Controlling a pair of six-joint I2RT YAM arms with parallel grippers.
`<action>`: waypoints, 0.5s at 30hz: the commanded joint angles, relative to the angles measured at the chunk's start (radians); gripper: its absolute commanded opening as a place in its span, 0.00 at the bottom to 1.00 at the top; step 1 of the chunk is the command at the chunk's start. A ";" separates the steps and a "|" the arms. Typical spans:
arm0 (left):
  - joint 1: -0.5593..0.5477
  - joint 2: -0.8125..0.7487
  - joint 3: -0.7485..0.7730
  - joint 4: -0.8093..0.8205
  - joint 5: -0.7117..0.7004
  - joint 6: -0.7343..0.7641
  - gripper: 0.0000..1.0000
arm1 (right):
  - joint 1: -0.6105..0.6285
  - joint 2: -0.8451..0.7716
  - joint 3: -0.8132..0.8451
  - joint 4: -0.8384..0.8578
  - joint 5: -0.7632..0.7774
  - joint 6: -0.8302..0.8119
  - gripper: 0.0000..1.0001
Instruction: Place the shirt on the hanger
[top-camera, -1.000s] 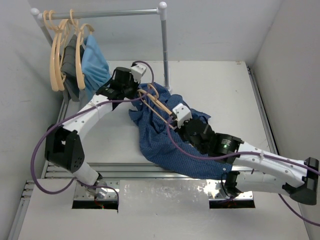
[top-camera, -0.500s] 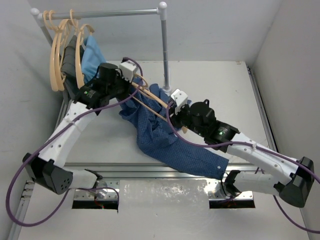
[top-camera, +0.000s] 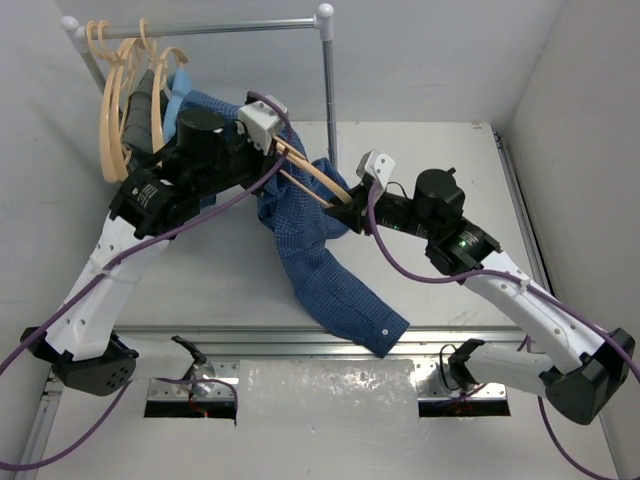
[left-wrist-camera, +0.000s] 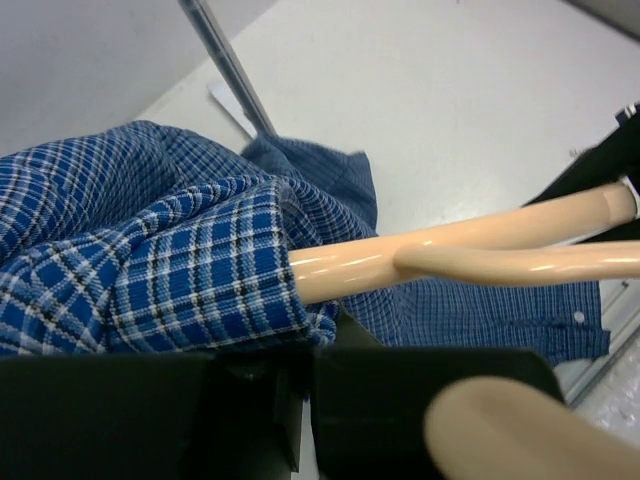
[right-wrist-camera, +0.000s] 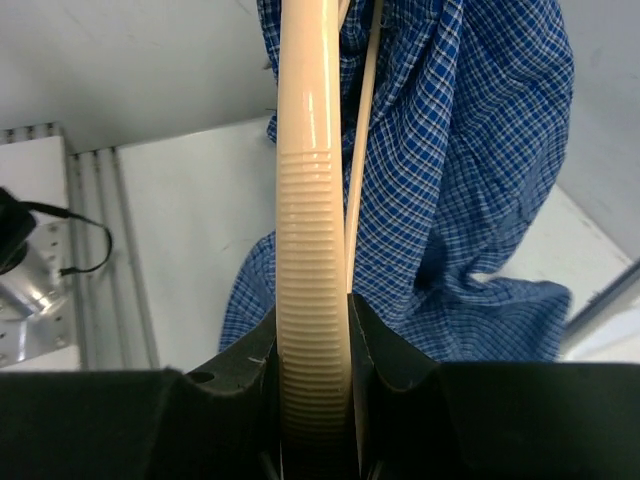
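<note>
Blue-checked cloth, the one shirt (top-camera: 325, 265), is hanging off the one hanger (top-camera: 318, 187) above the table's centre, its tail trailing toward 6 o'clock. The right gripper (top-camera: 350, 203) is clamping the hanger's 4 o'clock end; the left gripper (top-camera: 278, 152), fingers narrow, is pinching shirt at the 10 o'clock end. At 10 o'clock the rail (top-camera: 200, 27) is carrying two garments — a grey garment (top-camera: 135, 108) and a light-blue garment (top-camera: 179, 83) — plus spare hangers (top-camera: 108, 120), too overlapped to count.

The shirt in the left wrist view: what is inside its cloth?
One arm of the hanger enters the shirt at a fold. Its tip is covered by the checked cloth, so how far it reaches inside cannot be seen.
</note>
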 joint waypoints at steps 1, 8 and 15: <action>-0.038 -0.038 0.011 0.019 0.083 -0.018 0.00 | -0.094 0.028 -0.067 0.034 -0.068 0.143 0.00; -0.040 -0.089 -0.092 0.064 -0.092 -0.007 0.00 | -0.128 -0.033 -0.272 0.112 -0.116 0.146 0.00; -0.040 -0.090 -0.221 0.126 -0.215 0.024 0.00 | -0.128 -0.024 -0.332 0.110 -0.121 0.136 0.00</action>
